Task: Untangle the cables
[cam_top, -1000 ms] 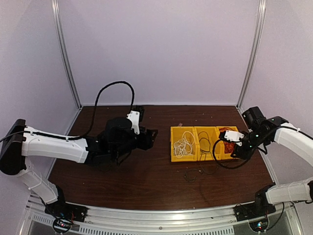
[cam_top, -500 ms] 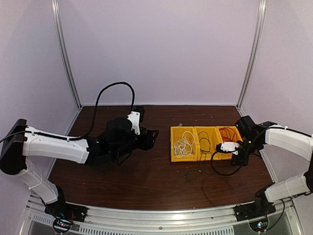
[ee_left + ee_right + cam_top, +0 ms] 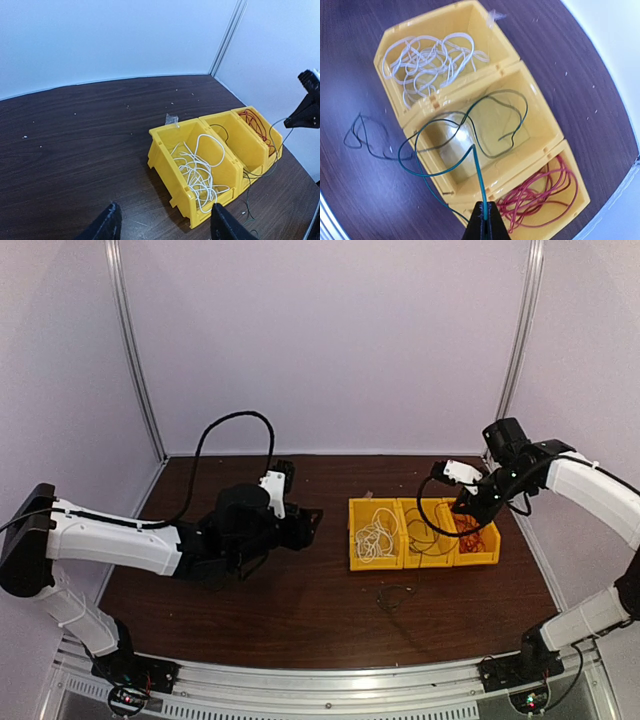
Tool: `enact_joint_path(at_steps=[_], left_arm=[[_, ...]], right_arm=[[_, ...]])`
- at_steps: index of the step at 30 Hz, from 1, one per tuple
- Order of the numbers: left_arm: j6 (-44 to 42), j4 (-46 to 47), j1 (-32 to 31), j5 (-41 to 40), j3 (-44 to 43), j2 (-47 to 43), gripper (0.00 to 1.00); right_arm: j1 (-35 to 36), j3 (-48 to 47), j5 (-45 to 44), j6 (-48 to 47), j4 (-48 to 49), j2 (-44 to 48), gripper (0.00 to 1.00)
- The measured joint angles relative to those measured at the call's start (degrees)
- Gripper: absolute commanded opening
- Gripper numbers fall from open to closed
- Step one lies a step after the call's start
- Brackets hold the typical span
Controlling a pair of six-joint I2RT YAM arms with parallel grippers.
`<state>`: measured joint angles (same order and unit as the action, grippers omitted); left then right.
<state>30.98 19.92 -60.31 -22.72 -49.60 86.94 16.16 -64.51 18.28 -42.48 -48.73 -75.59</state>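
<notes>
Three joined yellow bins (image 3: 353, 542) stand right of centre. White cables (image 3: 375, 535) fill the left bin, and red cables (image 3: 470, 530) lie in the right one. My right gripper (image 3: 465, 508) hangs above the middle and right bins, shut on a thin dark cable (image 3: 479, 175) that loops down over the middle bin (image 3: 540, 120). The right wrist view also shows the white cables (image 3: 427, 62) and red cables (image 3: 540, 197). Another dark cable (image 3: 395, 595) lies on the table in front of the bins. My left gripper (image 3: 310, 520) is open and empty, well above the table left of the bins.
The dark wood table (image 3: 300, 600) is closed in by pale walls and metal corner posts (image 3: 135, 350). My left arm's thick black cable (image 3: 235, 420) arches above it. The left wrist view shows the bins (image 3: 165, 155) just ahead of its open fingers (image 3: 107, 222).
My right gripper has risen from low by the bins' front right corner to above the bins, lifting the dark cable with it. The left arm has barely moved.
</notes>
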Motion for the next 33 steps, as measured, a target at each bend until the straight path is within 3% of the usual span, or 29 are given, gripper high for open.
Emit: enact_joint_path(at_steps=[4, 17, 26, 30, 33], left_arm=[[0.04, 0.00, 0.00, 0.04, 0.00, -0.02, 0.62], [0.57, -0.37, 0.00, -0.07, 0.66, -1.42, 0.62], [0.70, -0.22, 0.00, 0.04, 0.74, -1.20, 0.62], [0.72, -0.24, 0.00, 0.20, 0.74, -1.01, 0.62], [0.72, -0.26, 0.00, 0.20, 0.74, -1.01, 0.62]], right_arm=[[0.37, -2.78, 4.50, 3.56, 4.83, -3.21, 0.00], [0.59, 1.88, 7.28, 11.78, 22.56, -20.02, 0.00], [0.85, 0.07, -0.74, 17.46, 31.78, -25.81, 0.00], [0.98, -0.33, -3.96, 18.78, 32.98, -27.41, 0.23], [1.51, -0.31, -4.96, 19.76, 32.48, -26.64, 0.31]])
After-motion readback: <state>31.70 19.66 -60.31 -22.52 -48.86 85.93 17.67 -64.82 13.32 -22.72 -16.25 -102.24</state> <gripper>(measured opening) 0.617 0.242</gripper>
